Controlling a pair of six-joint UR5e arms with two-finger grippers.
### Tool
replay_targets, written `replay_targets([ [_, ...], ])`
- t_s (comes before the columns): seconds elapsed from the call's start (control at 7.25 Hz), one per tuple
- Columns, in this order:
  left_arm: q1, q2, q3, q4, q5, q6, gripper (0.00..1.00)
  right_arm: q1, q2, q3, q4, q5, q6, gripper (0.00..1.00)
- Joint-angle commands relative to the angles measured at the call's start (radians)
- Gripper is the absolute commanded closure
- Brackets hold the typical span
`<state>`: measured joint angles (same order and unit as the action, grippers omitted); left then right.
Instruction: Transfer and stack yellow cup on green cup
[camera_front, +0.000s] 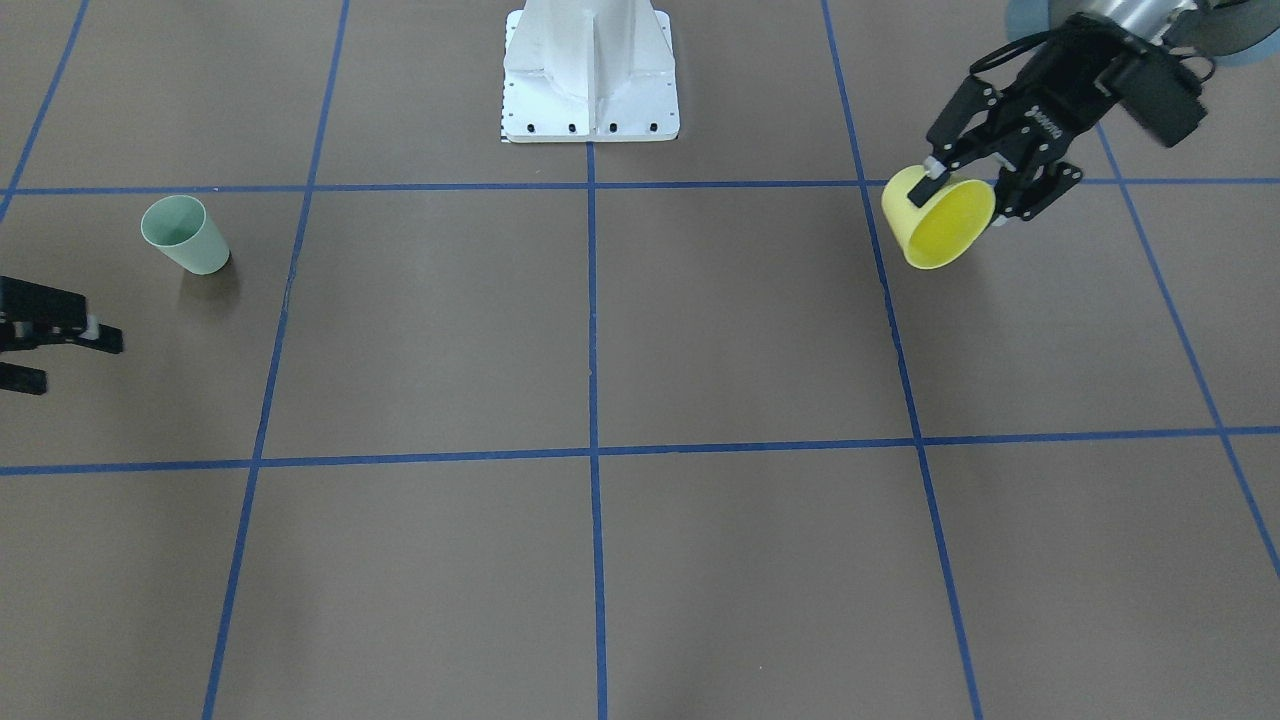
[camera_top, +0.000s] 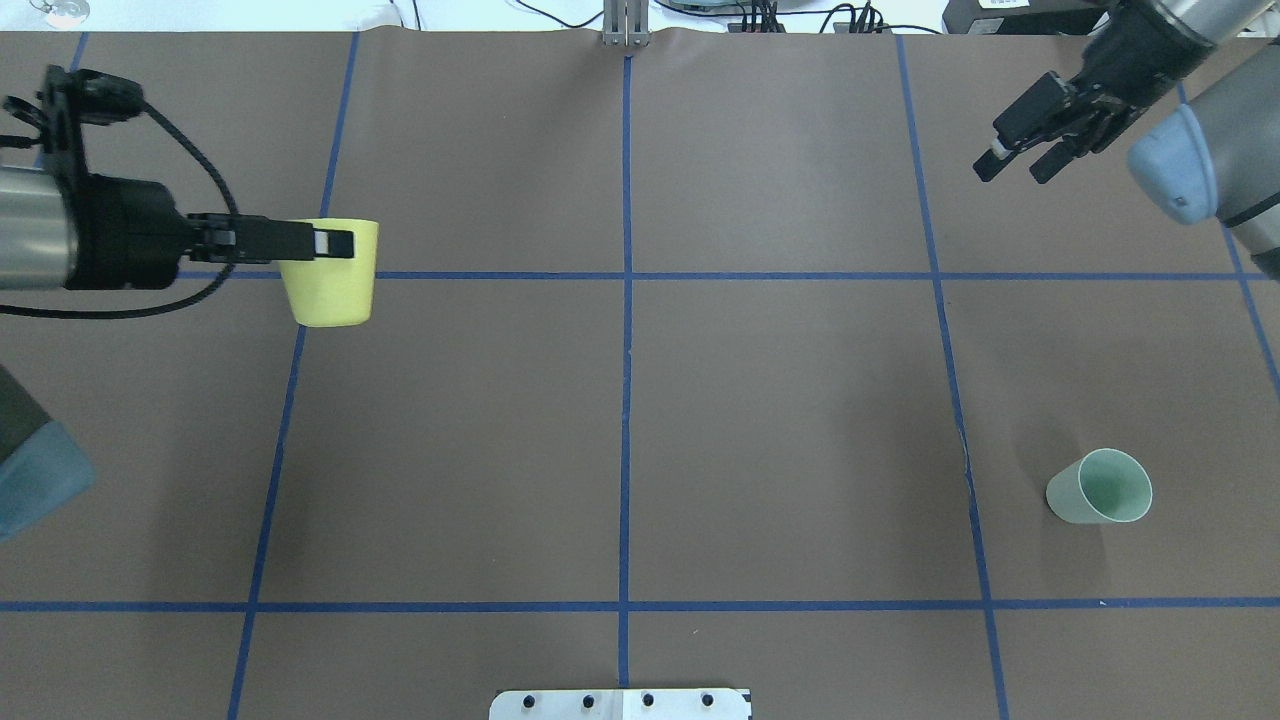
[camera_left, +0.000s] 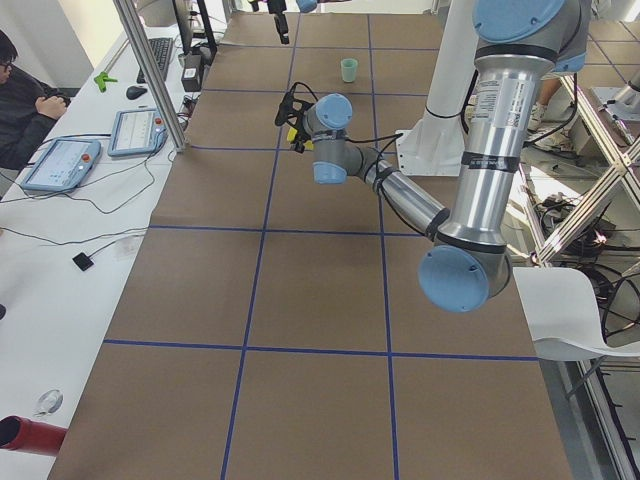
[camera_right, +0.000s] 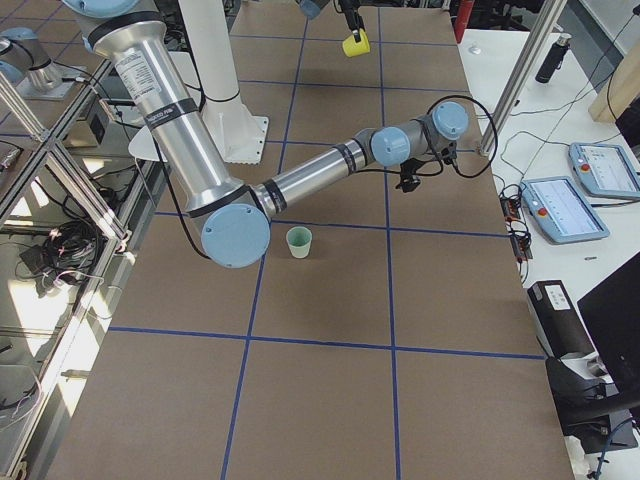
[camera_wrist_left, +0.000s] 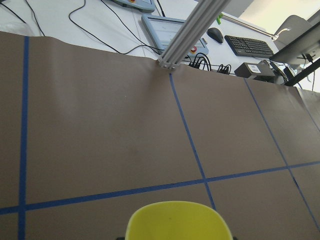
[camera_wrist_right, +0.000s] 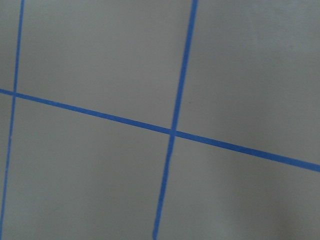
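Note:
My left gripper (camera_top: 330, 248) is shut on the yellow cup (camera_top: 330, 285) near its rim and holds it above the table at the far left. The yellow cup (camera_front: 940, 222) is tilted, its mouth facing away from the robot, and its rim fills the bottom of the left wrist view (camera_wrist_left: 177, 220). The green cup (camera_top: 1100, 487) stands upright and alone on the right side, nearer the robot (camera_front: 185, 235). My right gripper (camera_top: 1015, 163) hovers open and empty at the far right, well beyond the green cup (camera_right: 299, 241).
Blue tape lines divide the brown table top. The robot's white base plate (camera_front: 590, 100) sits at the near middle edge. A metal post (camera_wrist_left: 185, 35), tablets and a keyboard lie past the far edge, where a person (camera_left: 25, 100) sits.

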<state>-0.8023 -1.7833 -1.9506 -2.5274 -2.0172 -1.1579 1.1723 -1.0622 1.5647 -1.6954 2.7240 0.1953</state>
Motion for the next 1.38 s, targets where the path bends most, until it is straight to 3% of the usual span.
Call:
replay_targets([
  [0.0,0.186,-0.096,0.053,-0.002,0.172,0.001,0.76,-0.057,0.076,-0.032,0.037,0.005,0.007,0.08],
  [0.14,0.222,-0.126,0.071,-0.002,0.202,0.001,0.76,-0.072,0.077,-0.046,0.143,0.005,0.007,0.07],
  [0.41,0.242,-0.154,0.098,-0.001,0.219,-0.002,0.76,-0.077,0.079,-0.042,0.2,0.06,0.029,0.02],
  [0.55,0.244,-0.154,0.104,-0.001,0.219,-0.002,0.76,-0.08,0.079,-0.022,0.235,0.044,0.117,0.02],
  [0.69,0.244,-0.153,0.105,-0.001,0.219,-0.002,0.76,-0.117,0.084,0.03,0.256,-0.04,0.222,0.02],
  [0.83,0.244,-0.154,0.105,0.001,0.219,-0.002,0.76,-0.175,0.084,0.085,0.311,-0.137,0.468,0.02],
  [1.1,0.245,-0.153,0.104,-0.001,0.218,-0.002,0.76,-0.258,0.085,0.016,0.611,-0.173,0.834,0.02],
  [1.24,0.27,-0.154,0.102,-0.011,0.218,-0.003,0.76,-0.279,0.085,0.014,0.635,-0.155,0.905,0.02],
])
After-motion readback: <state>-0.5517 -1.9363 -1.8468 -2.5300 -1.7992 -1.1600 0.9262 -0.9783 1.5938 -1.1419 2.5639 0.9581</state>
